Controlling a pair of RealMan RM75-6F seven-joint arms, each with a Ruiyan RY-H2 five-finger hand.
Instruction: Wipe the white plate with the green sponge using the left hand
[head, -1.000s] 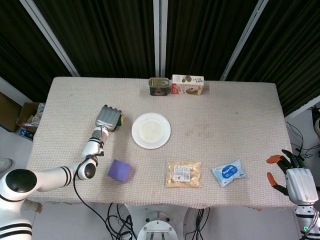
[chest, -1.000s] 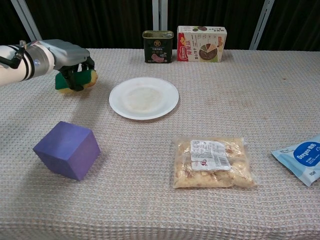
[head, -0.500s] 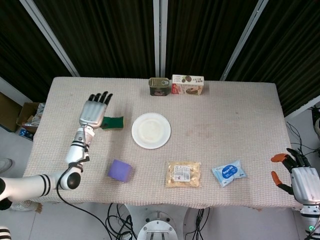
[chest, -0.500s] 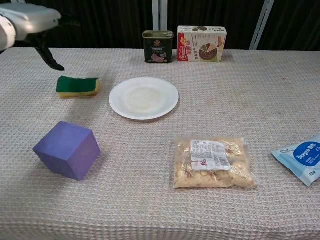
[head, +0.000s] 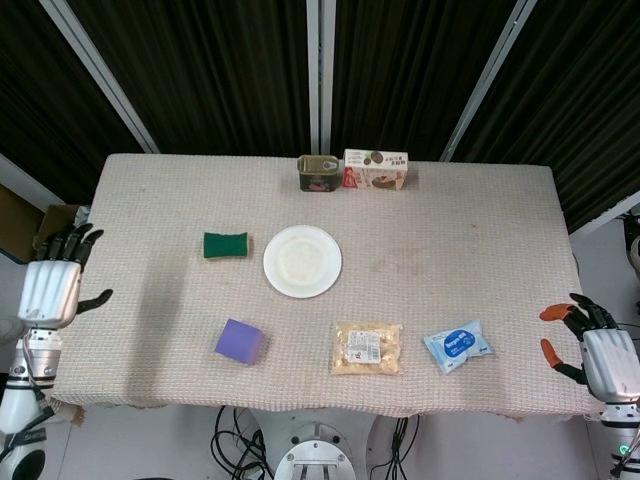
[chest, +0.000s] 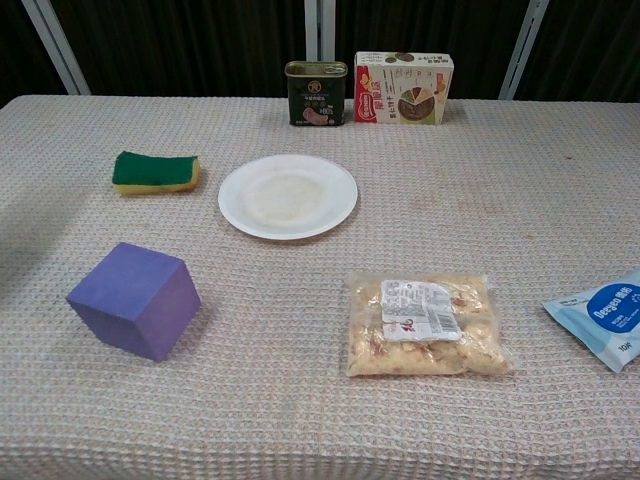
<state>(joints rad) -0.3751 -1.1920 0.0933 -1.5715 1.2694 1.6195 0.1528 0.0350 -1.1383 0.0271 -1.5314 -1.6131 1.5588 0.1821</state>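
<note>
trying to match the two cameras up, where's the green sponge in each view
Head view: the green sponge lies left of centre, just left of the white plate.
Chest view: the sponge lies upper left, green side up, again left of the plate.
Shared landmark: the purple cube, on the near side of the sponge.

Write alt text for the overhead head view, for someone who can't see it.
A white plate sits mid-table with a green sponge lying free to its left; both robot hands, the left hand and right hand, are open off the table's ends. Also on the cloth: a purple cube, a food packet, a pack of wet wipes, a tin and a carton.
</note>
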